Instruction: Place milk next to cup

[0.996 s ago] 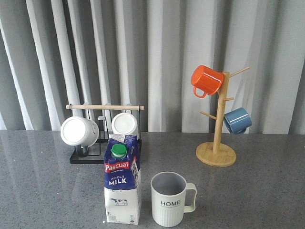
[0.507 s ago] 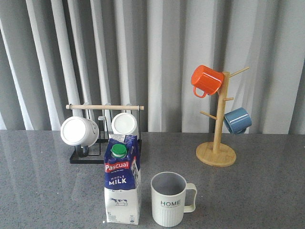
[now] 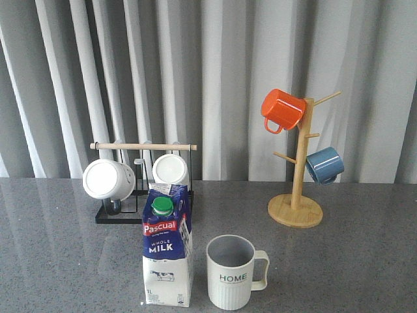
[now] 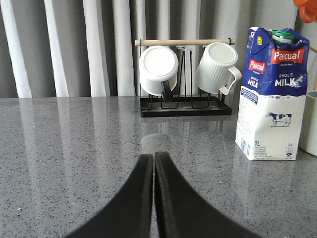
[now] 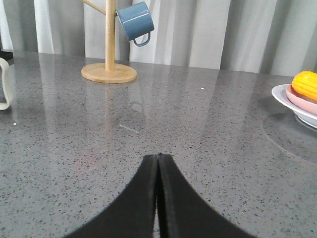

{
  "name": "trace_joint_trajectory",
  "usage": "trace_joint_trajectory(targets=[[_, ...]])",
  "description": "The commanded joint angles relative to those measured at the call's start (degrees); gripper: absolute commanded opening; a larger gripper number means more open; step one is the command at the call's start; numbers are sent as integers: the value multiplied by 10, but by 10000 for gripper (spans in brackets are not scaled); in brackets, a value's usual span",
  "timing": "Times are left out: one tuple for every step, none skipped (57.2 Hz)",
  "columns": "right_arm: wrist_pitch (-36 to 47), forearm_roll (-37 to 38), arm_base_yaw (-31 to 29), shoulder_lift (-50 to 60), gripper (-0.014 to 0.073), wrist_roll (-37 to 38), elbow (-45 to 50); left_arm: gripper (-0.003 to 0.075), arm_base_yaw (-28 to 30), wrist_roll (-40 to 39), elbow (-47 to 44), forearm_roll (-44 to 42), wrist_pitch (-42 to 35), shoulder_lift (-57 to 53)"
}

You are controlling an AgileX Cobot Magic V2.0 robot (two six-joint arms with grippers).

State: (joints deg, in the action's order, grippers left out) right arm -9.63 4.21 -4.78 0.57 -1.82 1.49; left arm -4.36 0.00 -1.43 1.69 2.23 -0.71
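Note:
The milk (image 3: 167, 251), a blue-and-white Pascual carton with a green cap, stands upright on the grey table just left of the cup (image 3: 231, 270), a pale ribbed mug marked HOME with its handle to the right. A small gap separates them. In the left wrist view the milk (image 4: 271, 94) stands off to one side, with the cup's edge (image 4: 311, 124) beside it. My left gripper (image 4: 154, 157) is shut and empty, low over the table, apart from the milk. My right gripper (image 5: 158, 157) is shut and empty; the cup's handle (image 5: 4, 84) shows at the frame edge. Neither gripper shows in the front view.
A black rack with a wooden bar (image 3: 143, 147) holds two white mugs (image 3: 107, 179) behind the milk. A wooden mug tree (image 3: 296, 195) at the back right carries an orange mug (image 3: 282, 109) and a blue mug (image 3: 324, 164). A plate with corn (image 5: 303, 94) lies near the right gripper.

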Motion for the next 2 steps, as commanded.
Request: trace_joint_trajectory(targets=[[43,4,0,7,-6,-3,6,-8,0,-9,13,1,-41,-6],[43,4,0,7,-6,-3,6,-8,0,-9,13,1,-41,-6]])
